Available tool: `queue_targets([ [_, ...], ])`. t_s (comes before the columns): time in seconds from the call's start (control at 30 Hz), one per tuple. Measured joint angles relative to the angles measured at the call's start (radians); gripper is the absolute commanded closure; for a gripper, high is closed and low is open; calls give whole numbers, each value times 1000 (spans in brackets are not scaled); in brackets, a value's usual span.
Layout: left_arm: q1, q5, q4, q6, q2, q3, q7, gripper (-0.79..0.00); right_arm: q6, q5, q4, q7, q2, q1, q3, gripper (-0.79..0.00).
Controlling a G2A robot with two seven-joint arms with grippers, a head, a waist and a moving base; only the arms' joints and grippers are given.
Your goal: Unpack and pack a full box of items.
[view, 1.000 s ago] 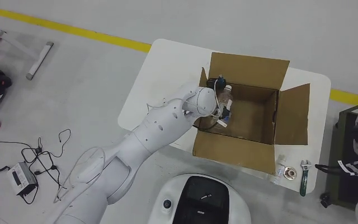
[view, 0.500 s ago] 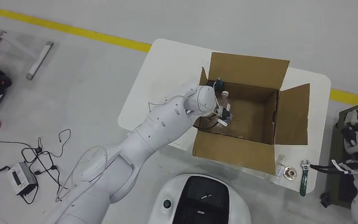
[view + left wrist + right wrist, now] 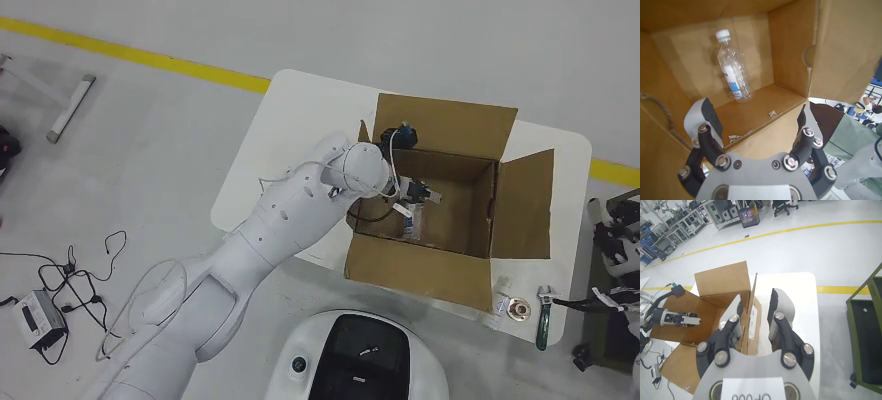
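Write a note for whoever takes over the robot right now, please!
Left claw: open, empty, at the box opening.
Right claw: open, empty, up beside the box.
Bottle: in the box, free of the claw.
Done: bottle is packed.
Left: probably the wrench and small round part, both on the table beside the box.

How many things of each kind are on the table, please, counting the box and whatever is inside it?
Box: 1
Bottle: 1, inside the box
Wrench: 1
Round metal part: 1
Small clear packet: 1, hard to make out
Total: 5
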Motion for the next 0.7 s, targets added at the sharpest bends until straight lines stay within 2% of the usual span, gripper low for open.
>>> queue_targets([
  [0.17, 46, 32, -123, 19, 40, -108, -23, -785, 45, 42, 12, 50, 2, 21, -26, -785],
  [0.4, 146, 112, -344, 55, 94, -255, -83, -785, 92, -12, 58, 83, 6, 49, -113, -785],
  [0.5, 177, 171, -408, 65, 111, -292, -110, -785, 114, 2, 102, 68, 4, 74, -158, -785],
  [0.63, 215, 227, -444, 84, 127, -330, -129, -785, 133, -6, 159, 56, 4, 110, -210, -782],
  [0.67, 227, 236, -447, 87, 131, -339, -132, -785, 140, -5, 177, 52, 4, 125, -225, -690],
  [0.7, 235, 245, -447, 88, 134, -346, -134, -785, 146, -5, 189, 48, 4, 135, -235, -646],
])
